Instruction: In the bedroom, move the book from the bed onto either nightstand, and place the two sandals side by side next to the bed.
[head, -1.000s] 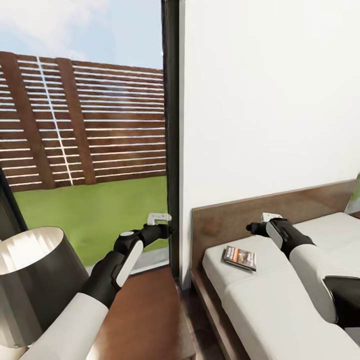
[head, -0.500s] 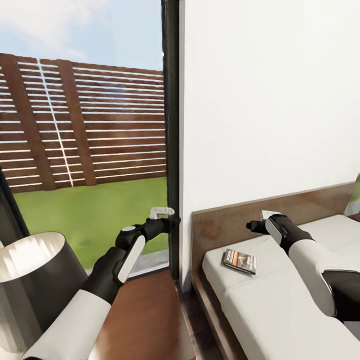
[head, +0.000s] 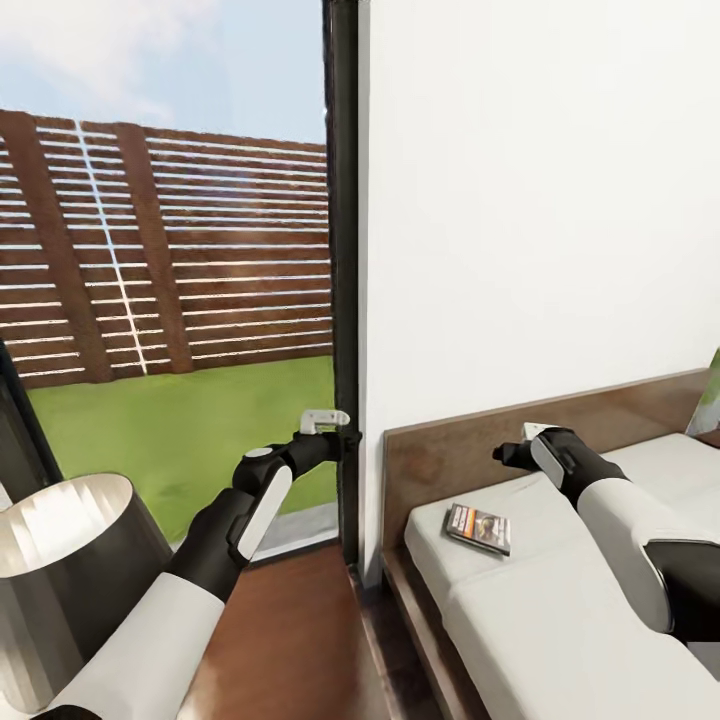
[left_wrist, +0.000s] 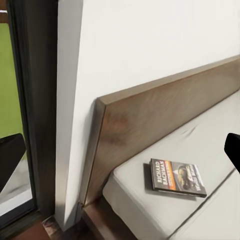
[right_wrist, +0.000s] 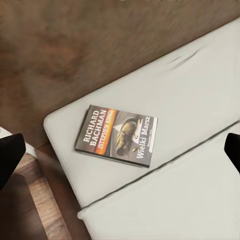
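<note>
Book (head: 478, 528) placement is plain in the head view: it is laid flat on the off-white mattress of the bed (head: 560, 610), near the corner by the dark wooden headboard (head: 440, 460), cover up, with an orange band and white lettering read in the right wrist view (right_wrist: 118, 135). The right gripper (head: 522, 445) is held above the mattress, close to the headboard and apart from the book, which is found lower and nearer the bed's edge. In the right wrist view the dark fingers (right_wrist: 10, 155) are seen far apart at either side, spread wide, with the book lying between them but well beyond them. The left gripper (head: 330, 425) is raised in front of the dark window frame (head: 343, 300), over the brown nightstand (head: 290, 640); its fingers appear spread, though little of them is visible. A lampshade (head: 70, 570) is seen beside the left arm.
</note>
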